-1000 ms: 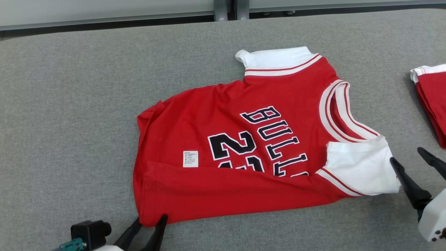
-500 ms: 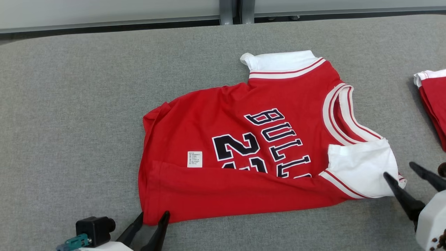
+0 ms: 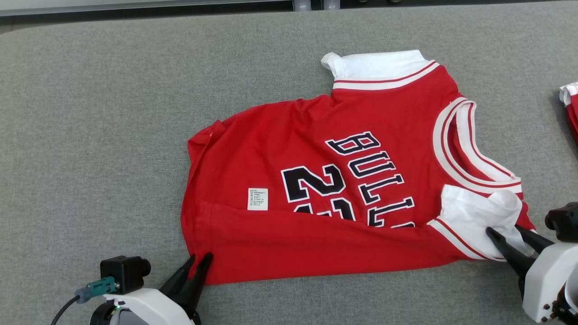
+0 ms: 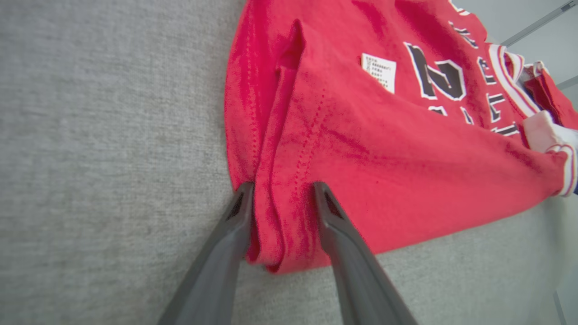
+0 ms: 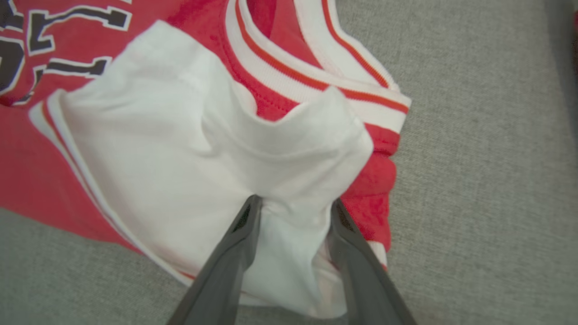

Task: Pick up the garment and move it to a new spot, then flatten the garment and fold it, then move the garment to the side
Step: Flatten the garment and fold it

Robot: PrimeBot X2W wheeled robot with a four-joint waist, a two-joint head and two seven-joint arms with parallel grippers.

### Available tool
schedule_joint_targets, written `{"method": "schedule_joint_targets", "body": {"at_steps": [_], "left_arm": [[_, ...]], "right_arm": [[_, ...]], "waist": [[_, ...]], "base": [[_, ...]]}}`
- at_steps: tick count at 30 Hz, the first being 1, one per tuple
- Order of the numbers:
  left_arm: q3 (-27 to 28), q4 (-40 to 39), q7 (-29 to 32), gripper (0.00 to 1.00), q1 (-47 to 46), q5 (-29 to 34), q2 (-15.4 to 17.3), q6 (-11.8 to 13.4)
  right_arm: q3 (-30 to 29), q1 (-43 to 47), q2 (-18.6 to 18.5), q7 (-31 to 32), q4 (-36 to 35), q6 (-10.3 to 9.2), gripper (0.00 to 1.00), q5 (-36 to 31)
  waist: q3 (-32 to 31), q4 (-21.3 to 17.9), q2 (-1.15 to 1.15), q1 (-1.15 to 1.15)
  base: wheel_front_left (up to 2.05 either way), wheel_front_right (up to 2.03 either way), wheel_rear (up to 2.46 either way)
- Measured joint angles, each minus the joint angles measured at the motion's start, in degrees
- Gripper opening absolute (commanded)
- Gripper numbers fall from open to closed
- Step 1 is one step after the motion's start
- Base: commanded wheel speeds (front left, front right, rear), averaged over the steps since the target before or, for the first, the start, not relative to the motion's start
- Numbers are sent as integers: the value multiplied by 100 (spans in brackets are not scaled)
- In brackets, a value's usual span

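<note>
A red jersey, the garment (image 3: 316, 180), lies on the grey table with black "BULLS" lettering, white sleeves and its near edge folded over. My left gripper (image 3: 201, 258) is at its near left hem corner. In the left wrist view its fingers (image 4: 282, 189) press a bunched fold of the red hem (image 4: 361, 135) between them. My right gripper (image 3: 505, 230) is at the near white sleeve. In the right wrist view its fingers (image 5: 294, 203) pinch the puckered white cloth (image 5: 158, 135).
A second red and white garment (image 3: 570, 104) lies at the table's right edge. The grey felt table top (image 3: 90, 135) stretches wide to the left of the jersey and behind it. The table's far edge runs along the top of the head view.
Both grippers moved in onto the garment and narrowed their fingers around it, the left on the hem corner and the right on the white sleeve, which has bunched up. The head camera shifted slightly.
</note>
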Motion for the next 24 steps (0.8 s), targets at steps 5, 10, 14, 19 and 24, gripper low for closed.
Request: {"method": "schedule_joint_targets", "body": {"at_steps": [5, 10, 14, 19, 24], "left_arm": [[-99, 235, 60, 0, -90, -179, -90, -188], [-151, 222, 182, 0, 110, -371, -22, -314], [-109, -80, 359, 0, 578, -569, 180, -333], [-4, -700, 633, 0, 1228, -769, 549, -294], [88, -1192, 820, 0, 1672, -1000, 734, -213]], "right_arm": [[142, -37, -189, 129, 118, 0, 0, 488], [0, 140, -417, 347, 71, 0, 0, 1015], [-209, 598, -600, 706, -146, 0, 0, 1408], [-686, 1367, -834, 1237, -594, 1, 0, 1718], [-1134, 1905, -832, 1705, -1106, 1, 0, 1871]], "waist": [[-148, 21, 0, 0], [-357, 32, 0, 0], [-554, 47, 0, 0], [-744, 94, 0, 0], [-782, 138, 0, 0]], "base": [[0, 0, 0], [0, 0, 0], [0, 0, 0], [0, 0, 0], [0, 0, 0]]}}
